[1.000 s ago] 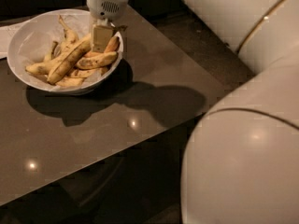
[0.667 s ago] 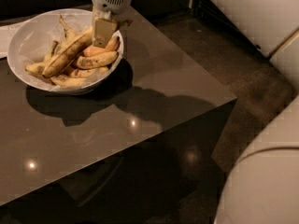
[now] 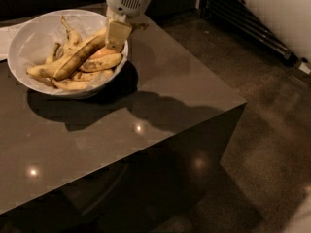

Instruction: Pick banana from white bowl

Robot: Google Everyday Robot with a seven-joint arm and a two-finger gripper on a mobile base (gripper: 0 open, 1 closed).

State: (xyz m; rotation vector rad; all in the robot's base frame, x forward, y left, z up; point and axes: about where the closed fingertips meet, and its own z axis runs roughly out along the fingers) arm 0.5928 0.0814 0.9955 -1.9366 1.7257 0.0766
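The white bowl stands at the table's back left and holds several bananas. The banana, long, pale yellow and brown-streaked, lies slanted across the others, its right end raised at the bowl's right rim. My gripper comes down from the top of the view over that rim. It is shut on the banana's raised right end. A pale finger pad covers the banana near its tip.
The bowl sits on a dark glossy table whose right corner and front edge drop to a dark floor. A white sheet lies left of the bowl. Shorter spotted bananas lie under the long one.
The large white arm parts have mostly left the right side of the view. The gripper has shifted slightly right, and the long banana's right end has risen with it.
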